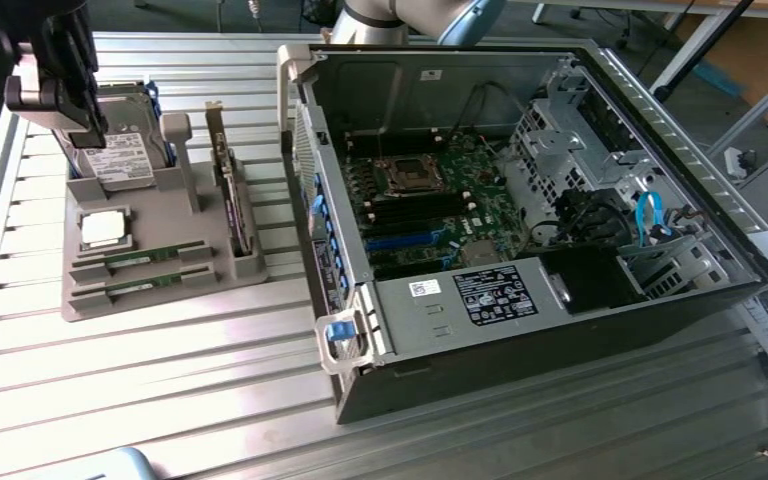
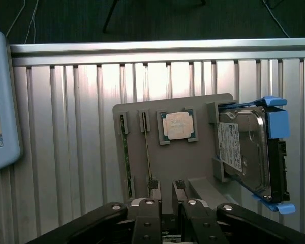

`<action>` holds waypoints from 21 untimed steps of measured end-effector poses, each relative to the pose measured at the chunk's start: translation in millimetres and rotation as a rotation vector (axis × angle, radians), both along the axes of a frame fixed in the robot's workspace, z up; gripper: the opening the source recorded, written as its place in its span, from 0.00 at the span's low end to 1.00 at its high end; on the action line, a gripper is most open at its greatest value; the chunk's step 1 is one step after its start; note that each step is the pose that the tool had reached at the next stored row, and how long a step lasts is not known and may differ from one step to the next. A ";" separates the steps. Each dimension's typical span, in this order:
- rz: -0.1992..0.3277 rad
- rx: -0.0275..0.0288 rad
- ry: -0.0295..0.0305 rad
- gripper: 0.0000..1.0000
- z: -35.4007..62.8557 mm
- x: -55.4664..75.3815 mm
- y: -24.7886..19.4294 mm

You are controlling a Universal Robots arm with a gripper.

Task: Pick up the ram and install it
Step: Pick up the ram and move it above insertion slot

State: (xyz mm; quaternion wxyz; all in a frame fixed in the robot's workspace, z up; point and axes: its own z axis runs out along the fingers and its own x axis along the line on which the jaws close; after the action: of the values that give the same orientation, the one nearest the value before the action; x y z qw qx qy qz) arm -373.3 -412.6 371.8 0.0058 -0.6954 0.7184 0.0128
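Tool [image 1: 80,130] hovering over one end of the grey holder tray [image 2: 193,162], its fingers [image 2: 153,193] standing a narrow gap apart and gripping nothing. Ram [image 2: 146,147] lying on edge in its slot in the tray, below the tool and clear of it, closest to one fingertip. Twin stick [image 2: 124,152] running parallel one slot further out from the tool. Processor chip [image 2: 178,125] sitting ahead of the fingertips, hard drive [image 2: 249,152] standing on the side of the tool away from the sticks. Judging the step in hand as lining up for the pick: doing it well is looking like centring the gap over the ram's thin top edge, keeping the pads square to its long faces, taking it mid-length so it is not tilting, and descending straight so nothing is catching the slot walls or the twin stick. Counter [image 2: 66,152] being ribbed metal slats, glaring under the light, tray resting flat on it. Open computer case [image 1: 531,230] lying on the same counter well apart from the tool, mainboard [image 1: 418,215] facing up; dark floor and cables showing beyond the counter edge
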 end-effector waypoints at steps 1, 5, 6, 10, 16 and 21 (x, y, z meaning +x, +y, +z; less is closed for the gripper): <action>0.000 0.0000 0.0000 0.24 0.0 0.0 0.0; 0.000 0.0000 0.0000 0.24 0.0 0.0 0.0; 0.000 0.0001 -0.0002 0.24 -0.5 0.0 0.0; 0.000 0.0001 0.0000 0.24 -3.4 0.0 0.0; 0.000 0.0000 0.0000 0.24 -8.1 0.0 0.0; 0.000 0.0001 -0.0001 0.24 -12.5 0.0 0.0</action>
State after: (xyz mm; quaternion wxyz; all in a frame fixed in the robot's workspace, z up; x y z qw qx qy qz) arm -373.2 -412.6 359.4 0.0058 -0.6954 0.7184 0.0128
